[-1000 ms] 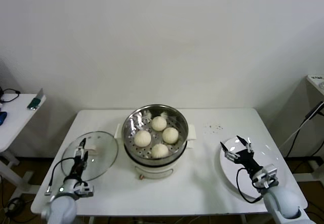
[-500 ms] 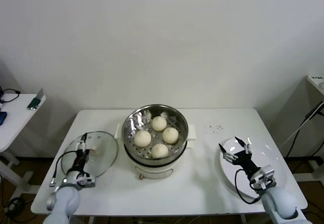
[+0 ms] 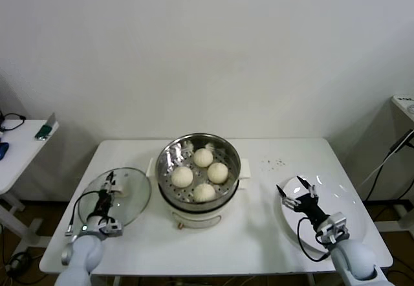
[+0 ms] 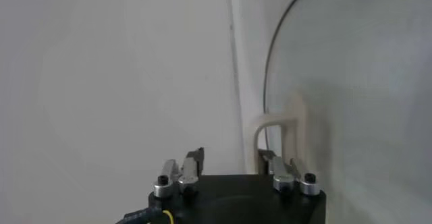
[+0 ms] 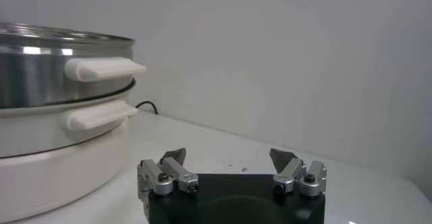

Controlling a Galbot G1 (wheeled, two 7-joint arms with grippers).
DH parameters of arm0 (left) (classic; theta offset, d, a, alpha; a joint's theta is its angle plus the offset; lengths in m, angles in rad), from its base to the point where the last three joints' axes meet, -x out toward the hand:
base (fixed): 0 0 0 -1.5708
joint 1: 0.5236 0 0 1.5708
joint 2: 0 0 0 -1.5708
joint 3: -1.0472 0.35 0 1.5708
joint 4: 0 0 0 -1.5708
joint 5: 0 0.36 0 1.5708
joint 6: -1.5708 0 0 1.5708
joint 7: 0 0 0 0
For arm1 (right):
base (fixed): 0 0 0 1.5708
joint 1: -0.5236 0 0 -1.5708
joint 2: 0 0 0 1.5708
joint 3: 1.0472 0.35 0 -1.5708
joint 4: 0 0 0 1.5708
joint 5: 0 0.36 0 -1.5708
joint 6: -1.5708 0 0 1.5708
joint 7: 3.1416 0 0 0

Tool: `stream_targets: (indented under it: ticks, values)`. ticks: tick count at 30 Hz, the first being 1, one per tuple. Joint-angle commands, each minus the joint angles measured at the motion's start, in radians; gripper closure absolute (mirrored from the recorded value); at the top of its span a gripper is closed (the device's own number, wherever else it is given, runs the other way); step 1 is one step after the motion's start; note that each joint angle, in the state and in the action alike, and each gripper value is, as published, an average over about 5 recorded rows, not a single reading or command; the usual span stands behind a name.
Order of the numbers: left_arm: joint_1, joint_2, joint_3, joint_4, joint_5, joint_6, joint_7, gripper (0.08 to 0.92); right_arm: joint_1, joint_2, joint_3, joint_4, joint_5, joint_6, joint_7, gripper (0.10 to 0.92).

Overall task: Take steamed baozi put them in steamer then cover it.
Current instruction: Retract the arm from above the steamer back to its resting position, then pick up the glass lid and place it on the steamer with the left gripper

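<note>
Four cream-white baozi (image 3: 204,173) lie in the shiny steel steamer (image 3: 167,158), which sits on a white pot base at the table's middle. The steamer's side and handles also show in the right wrist view (image 5: 47,70). The clear glass cover (image 3: 132,195) with a white handle (image 3: 116,184) lies flat on the table left of the steamer. My left gripper (image 3: 107,181) is open over the cover, right by the handle, which shows ahead of its jaws in the left wrist view (image 4: 275,127). My right gripper (image 3: 295,188) is open and empty over the white plate's left edge.
A flat white plate (image 3: 339,205) lies at the table's right. A few dark specks (image 3: 274,164) mark the table behind it. A small side table (image 3: 19,147) with dark items stands at far left. The wall rises behind the table.
My left gripper has moved forward over the cover toward its handle. My right gripper has drawn slightly left and back over the plate's edge.
</note>
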Motion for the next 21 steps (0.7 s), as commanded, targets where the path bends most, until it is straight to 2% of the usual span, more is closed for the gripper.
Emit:
stream_targets:
  ticks: [1,6,11,18,21]
  values:
    - [-0.009,0.000,0.000,0.008,-0.016,-0.011,0.009,0.536,0.001,0.005,0.002,-0.004,-0.012,0.005,-0.003,0.203]
    - [0.010,0.008,-0.001,-0.031,-0.034,-0.009,0.014,0.683,0.000,0.006,0.009,-0.012,-0.016,0.012,-0.007,0.203]
    - [0.059,0.030,-0.001,-0.135,-0.081,0.014,0.033,0.818,0.004,0.005,0.012,-0.019,-0.017,0.017,-0.007,0.203]
    - [0.177,0.067,-0.021,-0.372,-0.132,0.080,0.063,0.846,0.014,0.000,0.015,-0.027,-0.018,0.020,-0.008,0.203]
    - [0.247,0.084,-0.032,-0.495,-0.133,0.153,0.083,0.846,0.020,-0.004,0.013,-0.033,-0.017,0.020,-0.008,0.203]
